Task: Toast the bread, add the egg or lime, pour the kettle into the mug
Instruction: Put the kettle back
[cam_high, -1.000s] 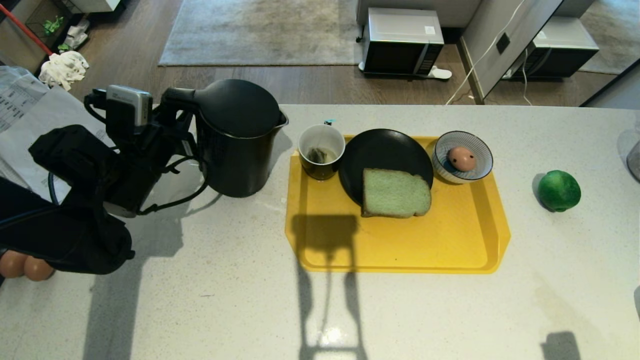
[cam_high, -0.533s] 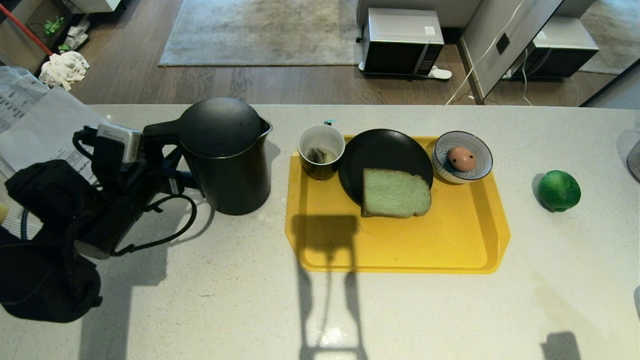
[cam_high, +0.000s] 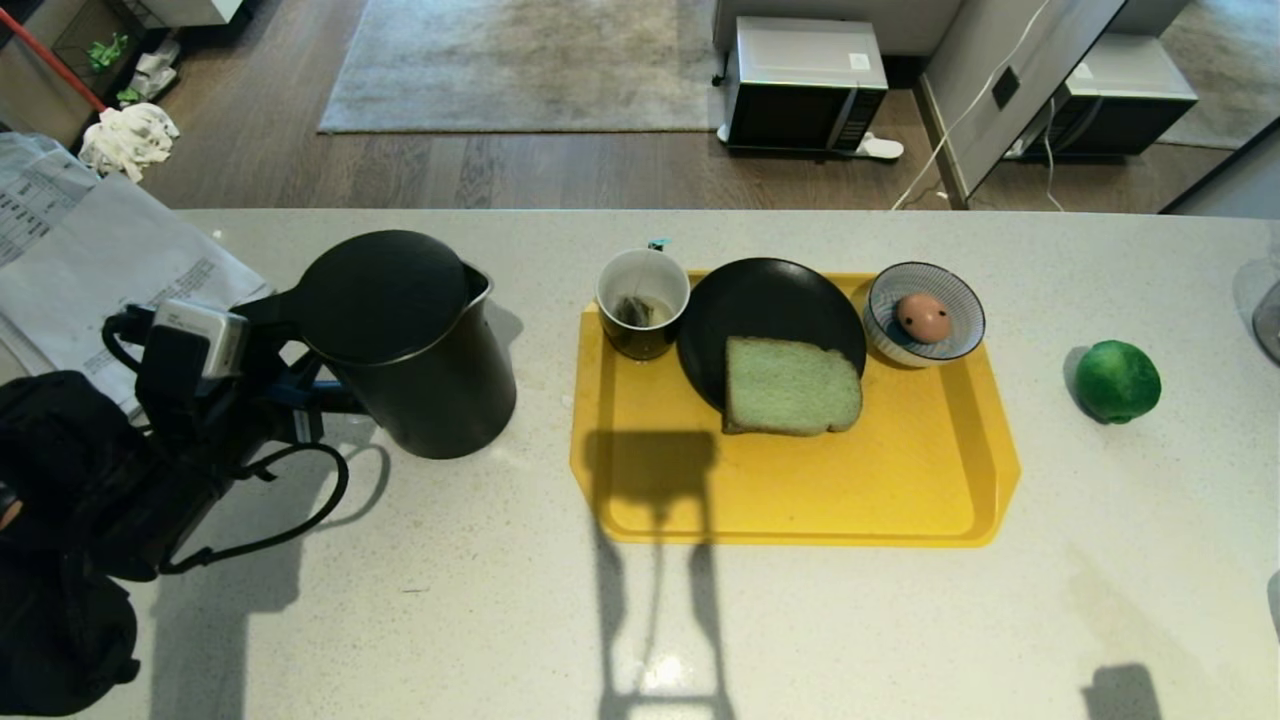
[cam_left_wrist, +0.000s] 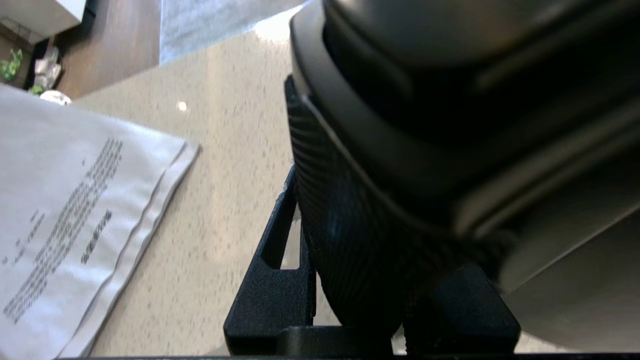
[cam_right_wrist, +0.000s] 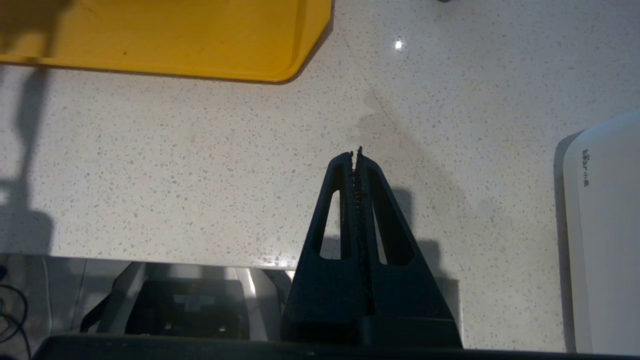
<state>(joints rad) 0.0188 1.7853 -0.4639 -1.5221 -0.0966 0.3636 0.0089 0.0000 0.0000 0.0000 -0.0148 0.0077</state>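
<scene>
The tall black kettle (cam_high: 405, 345) is upright at the counter's left, its spout toward the mug. My left gripper (cam_high: 295, 398) is shut on its ribbed loop handle (cam_left_wrist: 350, 235), reaching in from the left. I cannot tell whether the kettle's base touches the counter. The mug (cam_high: 642, 300), with a tea bag inside, sits on the far left corner of the yellow tray (cam_high: 800, 500). The green bread (cam_high: 790, 386) lies half on a black plate (cam_high: 760, 300). The spotted egg (cam_high: 922, 317) rests in a striped bowl (cam_high: 965, 300). The lime (cam_high: 1118, 381) lies right of the tray. My right gripper (cam_right_wrist: 356, 152) is shut and empty over the counter's front edge.
Printed papers (cam_high: 90, 260) lie at the counter's left, close behind the left arm. A white appliance (cam_right_wrist: 605, 235) stands beside the right gripper. The tray's near corner (cam_right_wrist: 280, 60) lies beyond that gripper. A microwave (cam_high: 805, 85) sits on the floor past the counter.
My left arm has carried the kettle to the left and nearer the counter's front, away from the mug, and lower. It stays upright. Everything on the tray is unmoved.
</scene>
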